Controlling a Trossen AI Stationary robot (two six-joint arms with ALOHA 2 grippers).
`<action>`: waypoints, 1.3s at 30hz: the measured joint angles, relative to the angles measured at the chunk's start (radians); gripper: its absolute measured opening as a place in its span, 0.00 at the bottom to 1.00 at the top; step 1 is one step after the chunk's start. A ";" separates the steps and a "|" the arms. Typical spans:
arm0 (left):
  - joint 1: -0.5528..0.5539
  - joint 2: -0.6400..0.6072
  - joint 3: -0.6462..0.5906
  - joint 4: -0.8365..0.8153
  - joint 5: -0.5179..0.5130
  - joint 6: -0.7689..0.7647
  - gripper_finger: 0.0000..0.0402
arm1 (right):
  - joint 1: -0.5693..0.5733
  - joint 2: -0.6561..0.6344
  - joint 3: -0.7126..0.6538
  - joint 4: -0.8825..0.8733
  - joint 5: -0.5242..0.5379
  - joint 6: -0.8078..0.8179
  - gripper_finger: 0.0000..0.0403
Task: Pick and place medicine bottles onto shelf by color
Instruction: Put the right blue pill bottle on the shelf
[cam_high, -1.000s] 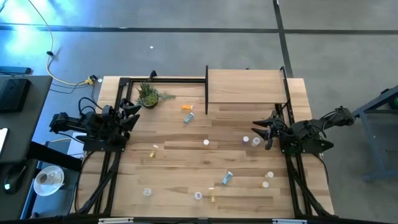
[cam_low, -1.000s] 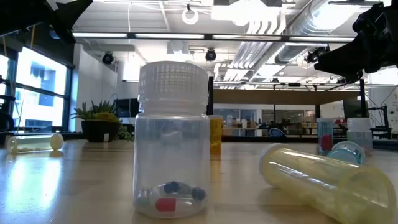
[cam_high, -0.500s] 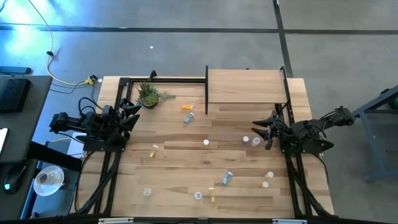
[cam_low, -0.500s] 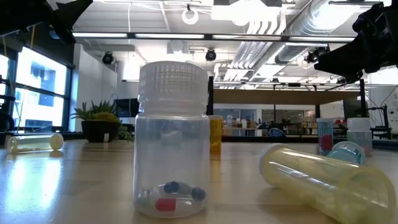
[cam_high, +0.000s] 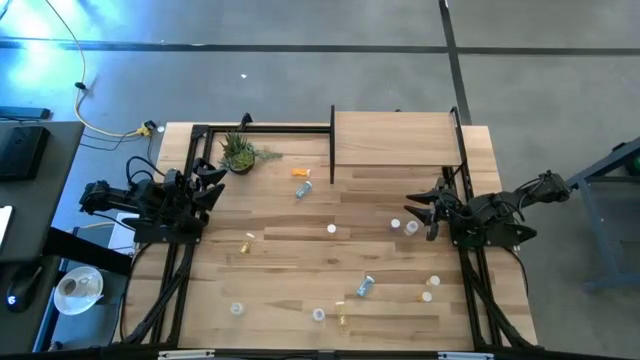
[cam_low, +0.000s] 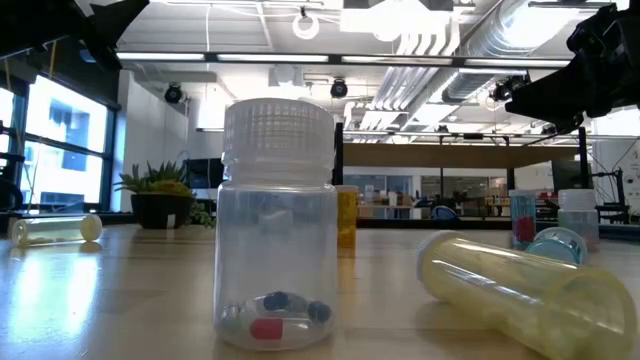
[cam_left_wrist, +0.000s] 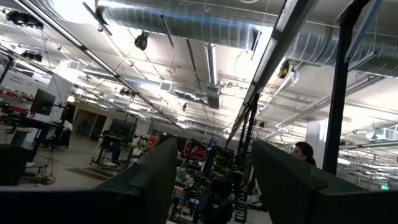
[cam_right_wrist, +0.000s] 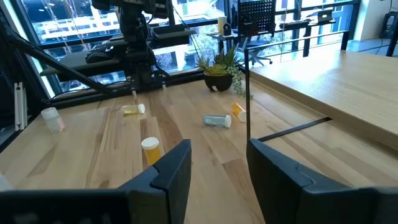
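Fingers spread and empty on both: our right gripper (cam_high: 418, 212) hovers by the tabletop's right edge, our left gripper (cam_high: 213, 183) waits at the left edge. Two upright medicine bottles (cam_high: 404, 226) stand just ahead of the right one, below the empty shelf (cam_high: 396, 138).

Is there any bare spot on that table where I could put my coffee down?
The shelf top is bare. So is the tabletop between the plant and the yellow bottle, by the left tool. It is crowded beside the right tool and along the near edge, where bottles lie scattered.
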 joint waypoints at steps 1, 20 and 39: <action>0.000 0.000 0.000 0.000 0.000 0.000 0.49 | 0.000 0.000 0.000 0.000 0.000 0.000 0.36; 0.000 0.000 0.000 0.000 0.000 0.000 0.49 | 0.000 0.000 -0.001 0.054 0.093 0.071 0.36; 0.000 0.000 0.000 0.000 0.000 0.000 0.49 | 0.000 0.000 -0.001 0.206 0.203 0.018 0.49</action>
